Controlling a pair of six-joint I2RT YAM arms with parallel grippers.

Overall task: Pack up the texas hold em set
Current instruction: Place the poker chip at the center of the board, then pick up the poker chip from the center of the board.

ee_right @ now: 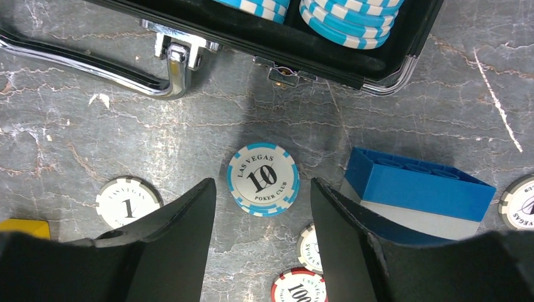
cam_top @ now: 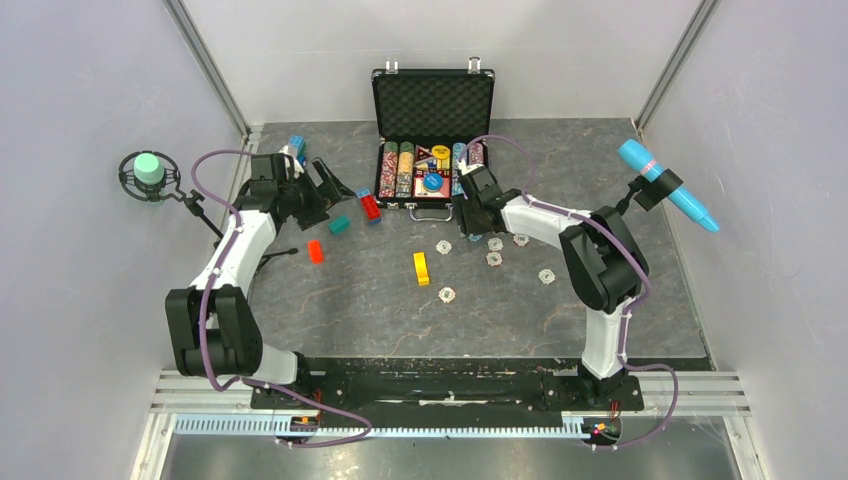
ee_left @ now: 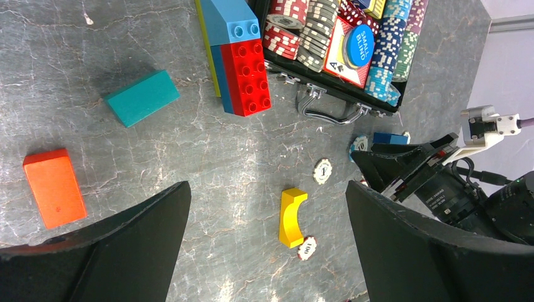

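The right hand (ee_right: 262, 189) is hovering open above a blue chip (ee_right: 262, 178) lying on the table (ee_right: 63, 126) beside the case (ee_right: 302, 47); the left hand (ee_left: 267, 195) is hanging wide open

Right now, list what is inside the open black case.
The case holds rows of coloured poker chips, a blue Small Blind button and a red card pack marked A. Whatever lies under the chips and pack is covered.
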